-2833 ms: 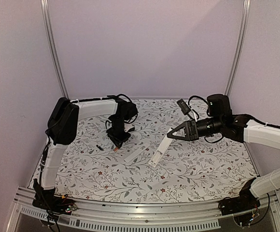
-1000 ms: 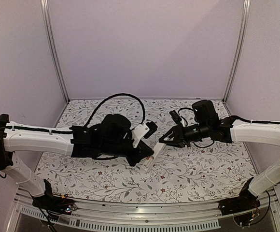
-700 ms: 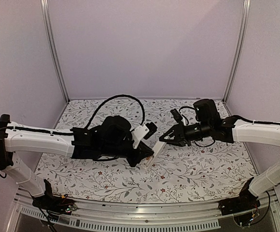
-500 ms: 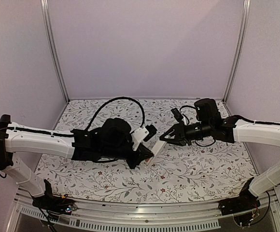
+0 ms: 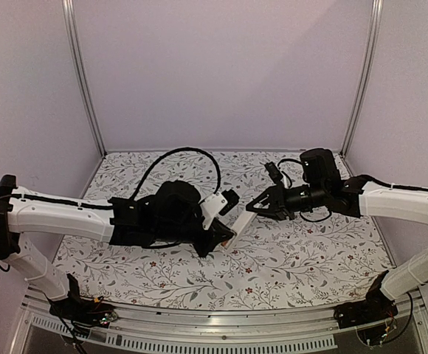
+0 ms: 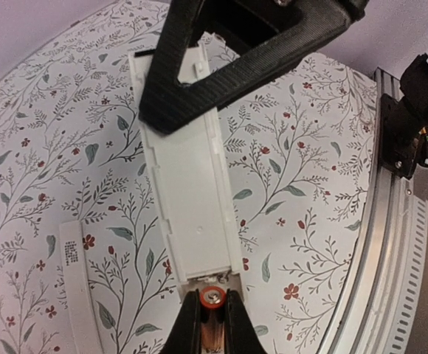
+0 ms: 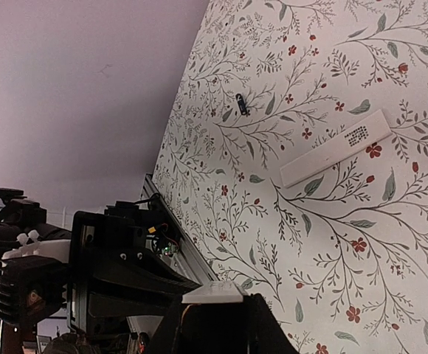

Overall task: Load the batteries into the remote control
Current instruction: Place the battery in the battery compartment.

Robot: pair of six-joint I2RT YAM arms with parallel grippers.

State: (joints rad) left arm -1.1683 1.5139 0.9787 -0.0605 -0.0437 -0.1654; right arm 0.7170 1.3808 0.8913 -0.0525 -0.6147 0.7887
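My right gripper (image 5: 257, 209) is shut on the upper end of the white remote control (image 5: 240, 225) and holds it tilted above the mat. In the left wrist view the remote (image 6: 188, 184) shows its back with the battery bay open. My left gripper (image 6: 212, 304) is shut on a battery (image 6: 212, 297) with a red-ringed tip, right at the remote's lower end. It also shows in the top view (image 5: 227, 237). In the right wrist view the remote's end (image 7: 212, 293) sits between the fingers (image 7: 258, 324). A second battery (image 7: 240, 103) lies on the mat. The black button patch is hidden.
A flat white strip (image 6: 77, 287) lies on the flowered mat beside the remote, also in the right wrist view (image 7: 337, 147). The metal front rail (image 6: 391, 243) runs along the table edge. My left arm (image 5: 88, 214) stretches across the left half of the mat.
My left arm has swung from the far left of the mat to the remote's lower end, now with a battery. My right gripper has shifted slightly down and left with the remote.
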